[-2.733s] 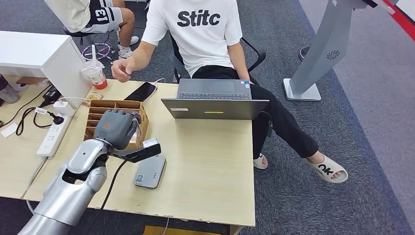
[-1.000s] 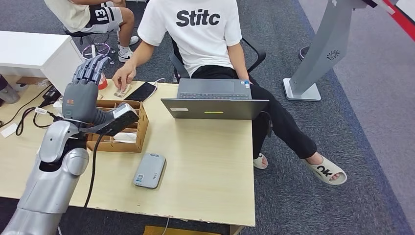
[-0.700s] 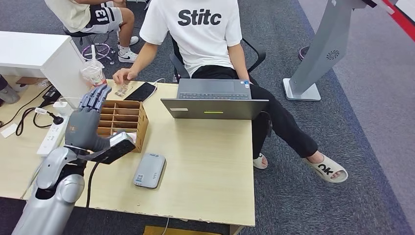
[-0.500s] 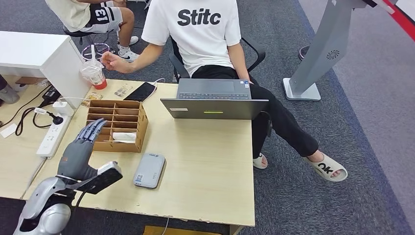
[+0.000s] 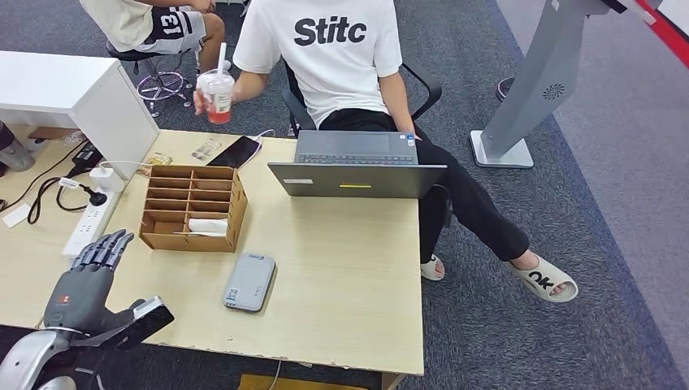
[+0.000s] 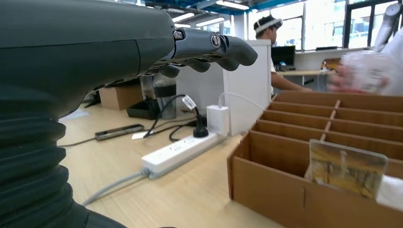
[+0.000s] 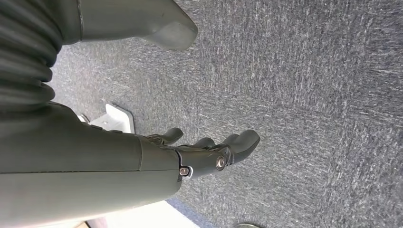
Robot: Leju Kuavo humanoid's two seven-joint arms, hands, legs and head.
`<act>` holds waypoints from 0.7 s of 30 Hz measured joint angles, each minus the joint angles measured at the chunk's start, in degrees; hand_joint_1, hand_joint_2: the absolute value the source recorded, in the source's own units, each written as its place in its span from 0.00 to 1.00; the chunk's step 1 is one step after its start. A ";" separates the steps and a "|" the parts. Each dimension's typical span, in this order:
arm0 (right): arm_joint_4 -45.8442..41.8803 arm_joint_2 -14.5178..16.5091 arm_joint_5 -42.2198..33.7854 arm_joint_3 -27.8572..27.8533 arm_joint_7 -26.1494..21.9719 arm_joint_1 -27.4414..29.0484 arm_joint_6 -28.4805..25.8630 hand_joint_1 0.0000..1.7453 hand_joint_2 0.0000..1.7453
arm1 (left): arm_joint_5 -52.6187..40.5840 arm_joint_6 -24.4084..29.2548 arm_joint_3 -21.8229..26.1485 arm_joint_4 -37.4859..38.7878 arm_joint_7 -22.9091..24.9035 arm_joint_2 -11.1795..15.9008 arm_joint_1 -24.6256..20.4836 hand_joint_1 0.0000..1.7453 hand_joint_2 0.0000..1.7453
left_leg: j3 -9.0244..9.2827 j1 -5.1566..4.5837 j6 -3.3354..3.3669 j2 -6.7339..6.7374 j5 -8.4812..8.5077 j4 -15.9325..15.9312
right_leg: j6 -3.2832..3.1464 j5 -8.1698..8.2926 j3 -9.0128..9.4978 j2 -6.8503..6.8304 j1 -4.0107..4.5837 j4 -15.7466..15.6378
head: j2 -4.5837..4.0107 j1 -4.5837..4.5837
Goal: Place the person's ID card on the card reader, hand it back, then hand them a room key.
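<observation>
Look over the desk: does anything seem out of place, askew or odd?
Mildly. The card reader lies askew to the desk edge. One card lies loose by the phone, outside the organiser. The desk's front edge looks chipped. Nothing is spilled; the left hand holds nothing.

The desk (image 5: 341,268) has a pale wood-grain top, smooth and matt, and on it the organiser box (image 5: 193,207) is plain brown cardboard with raw cut edges. Just beside the box lies the card reader (image 5: 249,282) — grey plastic with a soft sheen. The left hand (image 5: 81,284) looks like dark matt plastic, and the floor (image 7: 304,95) is rough grey carpet.
</observation>
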 joint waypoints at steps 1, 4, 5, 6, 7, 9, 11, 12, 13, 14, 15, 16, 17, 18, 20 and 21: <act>0.00 0.03 0.10 0.00 0.04 0.00 -0.01 0.00 1.00 | -0.57 0.33 0.25 0.00 0.05 -0.09 -0.39 0.00 1.00 | 0.00 0.00 -0.01 0.00 0.01 0.00 | 0.00 0.00 0.00 0.00 0.00 0.00 | 0.00 0.00; 0.00 0.11 0.40 0.00 0.25 -0.02 -0.01 0.00 1.00 | -2.00 0.88 0.79 0.00 0.20 -0.37 -1.69 0.00 1.00 | 0.00 0.00 -0.04 0.00 0.04 0.00 | -0.01 0.01 -0.01 0.01 0.00 0.00 | 0.00 0.01; 0.00 0.14 0.51 0.00 0.30 -0.03 -0.01 0.00 1.00 | -2.29 0.90 0.91 0.00 0.22 -0.49 -2.18 0.00 1.00 | 0.00 0.00 -0.04 0.00 0.04 0.00 | -0.02 0.02 -0.01 0.01 0.00 0.00 | 0.00 0.01; 0.00 0.15 0.58 0.00 0.33 -0.03 0.00 0.00 1.00 | -2.36 0.85 0.99 0.00 0.19 -0.62 -2.71 0.00 1.00 | 0.00 0.00 -0.04 0.00 0.05 0.00 | -0.02 0.02 -0.01 0.01 0.00 0.00 | 0.00 0.01; 0.00 0.16 0.64 0.00 0.36 -0.05 0.01 0.00 1.00 | -2.30 0.77 1.02 0.01 0.14 -0.76 -3.26 0.00 1.00 | 0.00 0.00 -0.04 -0.01 0.05 0.00 | -0.03 0.03 -0.01 0.01 0.00 0.00 | 0.00 0.01; 0.00 0.17 0.80 0.00 0.36 -0.08 0.13 0.00 1.00 | -2.27 0.65 1.03 0.08 0.09 -1.05 -4.30 0.00 1.00 | 0.00 0.00 -0.04 -0.02 0.05 0.00 | -0.03 0.03 -0.01 0.01 0.00 0.00 | 0.00 0.01; 0.00 0.18 1.01 0.00 0.36 -0.09 0.43 0.00 1.00 | -2.78 0.65 1.03 0.28 0.18 -1.32 -5.30 0.00 1.00 | 0.00 0.00 -0.04 -0.02 0.05 0.00 | -0.04 0.04 -0.01 0.02 0.00 0.00 | 0.00 0.01; 0.00 0.19 1.10 0.00 0.36 -0.09 0.60 0.00 1.00 | -3.07 0.66 1.03 0.42 0.22 -1.44 -5.80 0.00 1.00 | 0.00 0.00 -0.04 -0.02 0.05 0.00 | -0.04 0.04 -0.02 0.02 0.00 0.00 | 0.00 0.01; 0.00 0.19 1.17 0.00 0.36 -0.10 0.74 0.00 1.00 | -3.27 0.64 1.03 0.59 0.25 -1.56 -6.29 0.00 1.00 | 0.00 0.00 -0.04 -0.02 0.05 0.00 | -0.04 0.04 -0.03 0.02 0.00 0.00 | 0.00 0.01; 0.00 0.20 1.22 0.00 0.36 -0.11 0.84 0.00 1.00 | -3.34 0.55 1.02 0.82 0.26 -1.71 -6.85 0.00 1.00 | 0.00 0.00 -0.04 -0.02 0.05 0.00 | -0.04 0.04 -0.03 0.02 0.00 0.00 | 0.00 0.01; 0.00 0.20 1.27 0.00 0.36 -0.13 0.92 0.00 1.00 | -3.24 0.36 1.02 1.20 0.28 -1.86 -7.46 0.00 1.00 | 0.00 0.00 -0.04 -0.02 0.05 0.00 | -0.04 0.04 -0.03 0.02 0.00 0.00 | 0.00 0.01; 0.00 0.21 1.38 0.00 0.36 -0.16 0.97 0.00 1.00 | -3.03 0.06 1.01 1.73 0.27 -2.03 -8.10 0.00 1.00 | 0.00 0.00 -0.05 -0.02 0.05 0.00 | -0.04 0.04 -0.03 0.02 0.00 0.00 | 0.00 0.01; 0.00 0.21 1.48 0.00 0.36 -0.19 0.99 0.00 1.00 | -2.77 -0.31 1.00 2.45 0.20 -2.21 -8.79 0.00 1.00 | 0.00 0.00 -0.05 -0.02 0.05 0.00 | -0.04 0.05 -0.03 0.02 0.00 0.00 | 0.00 0.01; 0.00 0.22 1.58 0.00 0.37 -0.21 1.03 0.00 1.00 | -2.50 -0.68 0.99 3.34 0.10 -2.39 -9.43 0.00 1.00 | 0.00 0.00 -0.05 -0.01 0.05 0.00 | -0.04 0.05 -0.03 0.03 0.00 0.00 | 0.00 0.01; 0.00 0.22 1.73 0.00 0.39 -0.24 1.12 0.00 1.00 | -2.29 -1.15 0.97 5.06 -0.10 -2.70 -10.54 0.00 1.00 | 0.00 0.00 -0.05 0.00 0.05 0.00 | -0.05 0.05 -0.04 0.05 0.00 0.00 | 0.00 0.01; 0.00 0.22 1.78 0.00 0.40 -0.24 1.20 0.00 1.00 | -2.27 -1.23 0.96 5.86 -0.12 -2.86 -11.01 0.00 1.00 | 0.00 0.00 -0.05 0.00 0.06 0.00 | -0.05 0.06 -0.05 0.06 0.00 0.00 | 0.00 0.01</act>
